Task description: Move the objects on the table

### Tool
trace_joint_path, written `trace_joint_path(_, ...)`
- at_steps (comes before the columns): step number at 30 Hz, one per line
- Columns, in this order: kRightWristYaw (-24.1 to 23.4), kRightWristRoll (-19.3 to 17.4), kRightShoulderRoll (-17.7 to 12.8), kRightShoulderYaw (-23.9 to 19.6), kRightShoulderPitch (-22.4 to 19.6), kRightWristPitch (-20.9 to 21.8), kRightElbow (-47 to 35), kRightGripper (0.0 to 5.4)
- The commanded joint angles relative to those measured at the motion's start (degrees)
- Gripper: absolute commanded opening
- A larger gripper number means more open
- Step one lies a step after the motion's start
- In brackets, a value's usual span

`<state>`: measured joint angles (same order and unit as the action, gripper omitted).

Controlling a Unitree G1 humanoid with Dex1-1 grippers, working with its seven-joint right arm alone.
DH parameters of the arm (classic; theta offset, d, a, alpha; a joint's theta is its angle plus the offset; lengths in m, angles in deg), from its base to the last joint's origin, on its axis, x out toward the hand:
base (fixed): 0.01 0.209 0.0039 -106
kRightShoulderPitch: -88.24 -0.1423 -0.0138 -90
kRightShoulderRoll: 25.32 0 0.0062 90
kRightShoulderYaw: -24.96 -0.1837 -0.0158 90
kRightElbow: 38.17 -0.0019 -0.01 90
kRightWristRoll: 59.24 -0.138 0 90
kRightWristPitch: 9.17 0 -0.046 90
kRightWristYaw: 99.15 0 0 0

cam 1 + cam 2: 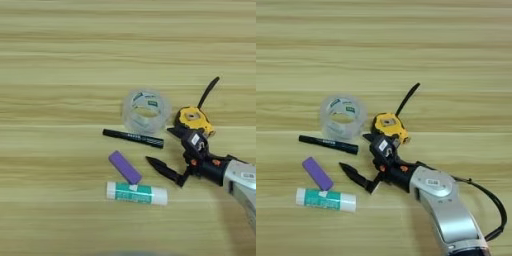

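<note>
table (pixel 60 45): wood | tape roll (pixel 146 111) centre | tape measure (pixel 194 119) right of it, touching my upper finger | marker (pixel 133 138), eraser (pixel 125 167), glue stick (pixel 137 193) below | my hand (pixel 162 147): fingers spread apart, holding nothing

Thin black cable (pixel 487 190), seen in the right eye view only, lower right, arching out over the table (pixel 456 60) in a wide loop, bending back down toward the bottom right corner, well apart from the small items at left
</note>
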<state>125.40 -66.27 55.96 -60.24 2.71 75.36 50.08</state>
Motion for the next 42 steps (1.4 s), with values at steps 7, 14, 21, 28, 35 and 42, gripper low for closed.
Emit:
trace_joint_path(7, -0.12, 0.49, -0.99, -0.13, -2.43, 2.43, -1.26, 4.22)
trace_joint_path(14, 0.59, 0.81, -0.83, 0.43, -3.08, 2.24, 0.12, 3.27)
trace_joint_path(21, 1.73, 0.75, -0.65, 1.36, -3.76, 2.05, 1.69, 2.48)
trace_joint_path(28, 1.78, 1.53, -0.35, 1.93, -3.69, 2.60, 2.64, 1.42)
trace_joint_path(35, 1.65, 1.87, -0.20, 2.03, -3.53, 3.11, 3.14, 1.18)
trace_joint_path(42, 1.69, 1.34, 0.06, 1.75, -3.32, 3.67, 2.81, 1.18)
